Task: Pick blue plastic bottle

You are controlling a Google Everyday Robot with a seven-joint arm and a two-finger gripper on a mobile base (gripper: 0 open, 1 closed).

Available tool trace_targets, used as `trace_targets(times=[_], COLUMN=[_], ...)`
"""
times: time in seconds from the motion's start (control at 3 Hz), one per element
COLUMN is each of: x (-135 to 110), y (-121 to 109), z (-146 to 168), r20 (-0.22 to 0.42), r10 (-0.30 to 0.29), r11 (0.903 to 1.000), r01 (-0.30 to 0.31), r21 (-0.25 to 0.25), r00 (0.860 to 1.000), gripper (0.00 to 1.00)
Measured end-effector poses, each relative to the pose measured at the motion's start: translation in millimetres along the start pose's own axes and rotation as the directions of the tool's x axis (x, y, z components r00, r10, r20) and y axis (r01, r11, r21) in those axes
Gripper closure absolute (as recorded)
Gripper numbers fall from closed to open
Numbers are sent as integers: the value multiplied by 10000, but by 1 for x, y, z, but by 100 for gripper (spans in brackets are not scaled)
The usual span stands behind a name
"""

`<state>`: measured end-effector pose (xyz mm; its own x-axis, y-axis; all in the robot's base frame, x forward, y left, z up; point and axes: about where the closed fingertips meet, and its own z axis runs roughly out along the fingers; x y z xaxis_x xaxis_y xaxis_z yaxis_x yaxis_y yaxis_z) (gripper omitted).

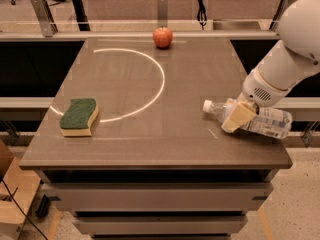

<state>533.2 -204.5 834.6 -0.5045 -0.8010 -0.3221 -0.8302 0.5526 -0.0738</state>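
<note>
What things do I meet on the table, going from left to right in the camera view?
sponge → apple → blue plastic bottle, lying at the table's right edge; the gripper is down over the bottle's middle.

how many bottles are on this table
1. The blue plastic bottle lies on its side near the right edge of the table as the camera sees it, cap pointing left, with the gripper over its neck end. No other bottle shows; none seems hidden.

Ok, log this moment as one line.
gripper: at blue plastic bottle | bottle: lying on table, near edge | apart: sponge, apple
</note>
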Motion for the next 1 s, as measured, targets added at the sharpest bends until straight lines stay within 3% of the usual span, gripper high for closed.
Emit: trace_targets(times=[0.67, 1.0], x=[-43, -71], y=[5, 0], z=[-41, -71], r20=[547, 1312], r10=[-1282, -2084], r11=[9915, 9778], r01=[1266, 2037], r21=[308, 487], r00=[9902, 9692], gripper=[88, 100])
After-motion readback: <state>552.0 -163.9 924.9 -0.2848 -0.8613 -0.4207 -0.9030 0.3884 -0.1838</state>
